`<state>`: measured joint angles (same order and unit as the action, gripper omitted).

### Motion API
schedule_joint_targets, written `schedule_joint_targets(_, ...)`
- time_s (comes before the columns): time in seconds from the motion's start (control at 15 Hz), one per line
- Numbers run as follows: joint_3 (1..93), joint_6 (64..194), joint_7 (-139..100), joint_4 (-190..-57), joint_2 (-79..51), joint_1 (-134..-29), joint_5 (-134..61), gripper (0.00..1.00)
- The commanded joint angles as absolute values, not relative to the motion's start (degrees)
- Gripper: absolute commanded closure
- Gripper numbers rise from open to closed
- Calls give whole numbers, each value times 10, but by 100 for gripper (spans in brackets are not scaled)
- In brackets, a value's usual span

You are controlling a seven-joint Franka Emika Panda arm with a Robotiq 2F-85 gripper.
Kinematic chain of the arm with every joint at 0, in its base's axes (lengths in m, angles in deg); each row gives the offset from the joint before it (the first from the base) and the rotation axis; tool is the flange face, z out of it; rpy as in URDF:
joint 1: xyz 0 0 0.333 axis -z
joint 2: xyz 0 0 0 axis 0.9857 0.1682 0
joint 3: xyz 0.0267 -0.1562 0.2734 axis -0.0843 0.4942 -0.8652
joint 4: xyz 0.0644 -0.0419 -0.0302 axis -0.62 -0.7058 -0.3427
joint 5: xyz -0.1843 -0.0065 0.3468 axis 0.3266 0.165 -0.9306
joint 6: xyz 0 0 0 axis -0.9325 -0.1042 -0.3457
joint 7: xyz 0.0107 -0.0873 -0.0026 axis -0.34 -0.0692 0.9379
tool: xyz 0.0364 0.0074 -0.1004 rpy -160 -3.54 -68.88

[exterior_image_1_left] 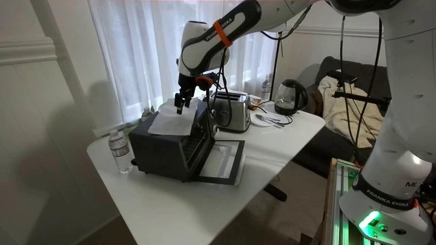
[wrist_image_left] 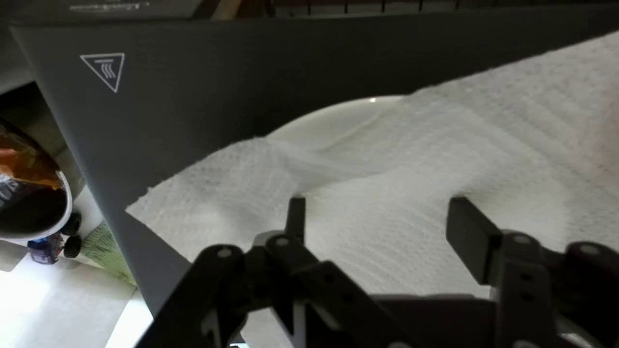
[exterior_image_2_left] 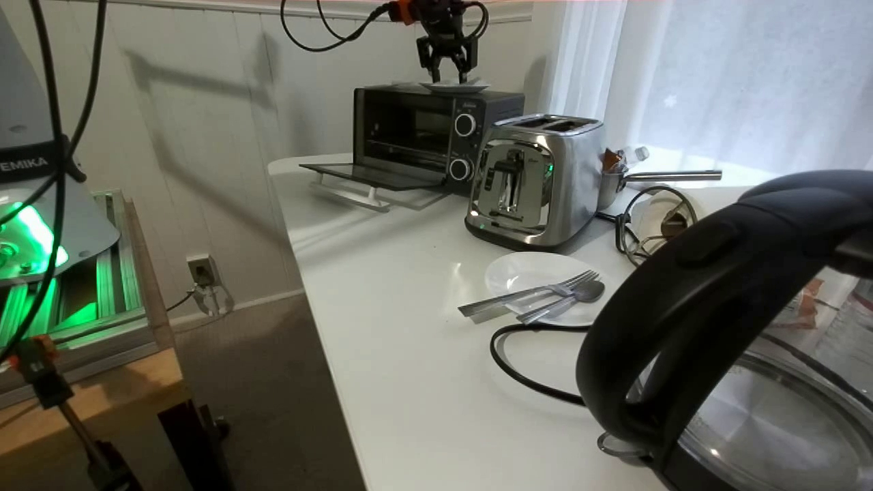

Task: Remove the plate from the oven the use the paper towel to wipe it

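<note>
While standing upright just left of the toaster oven (exterior_image_1_left: pixel 156 156) in an exterior view, looks transparent: a plastic bottle (exterior_image_1_left: pixel 121 153) with a banded red-and-white label. Then the oven, on a smooth white table (exterior_image_1_left: pixel 170 204): a boxy, matt dark casing, with the glass-panelled door (exterior_image_1_left: pixel 219 163) folded down in front. On top of the oven, the plate (wrist_image_left: pixel 333 123): white and round, mostly covered, with a glossy crescent of rim showing in the wrist view. Draped over the plate and part of the oven top, the paper towel (wrist_image_left: pixel 387 232): white, embossed, straight-edged, softly creased. Directly above the oven top, the black gripper (exterior_image_2_left: pixel 449 76), with jaws well apart and towel visible through the gap. Very near the towel at the fingertips (wrist_image_left: pixel 462 227); impossible to tell whether touching. Just right of the oven, a polished metal toaster (exterior_image_2_left: pixel 535 181): rounded shoulders, mirror-like front, two long slots on top. Farther right of the oven, another plate (exterior_image_2_left: pixel 515 269), white and shallow, with a metal fork (exterior_image_2_left: pixel 498 301) and a spoon (exterior_image_2_left: pixel 588 292) lying across the rim. Farthest right of the oven, a kettle (exterior_image_1_left: pixel 285 102): clear body, thick curved black handle.
</note>
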<state>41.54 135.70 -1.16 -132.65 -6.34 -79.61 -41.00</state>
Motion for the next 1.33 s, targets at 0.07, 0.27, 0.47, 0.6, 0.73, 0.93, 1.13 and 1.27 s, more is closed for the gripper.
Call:
schedule_joint_targets(0.07, 416, 1364, -26, -1335, -66, -799, -392, 48)
schedule_joint_targets(0.27, 417, 1367, -26, -1337, -71, -800, -390, 70)
schedule_joint_targets(0.47, 420, 1371, -27, -1335, -73, -800, -384, 91)
schedule_joint_targets(0.6, 423, 1376, -28, -1332, -72, -799, -381, 100)
schedule_joint_targets(0.73, 432, 1385, -36, -1328, -70, -800, -368, 100)
schedule_joint_targets(0.93, 441, 1399, -45, -1316, -63, -798, -358, 100)
schedule_joint_targets(1.13, 443, 1412, -46, -1300, -50, -796, -359, 100)
schedule_joint_targets(1.27, 434, 1415, -38, -1295, -43, -792, -371, 100)
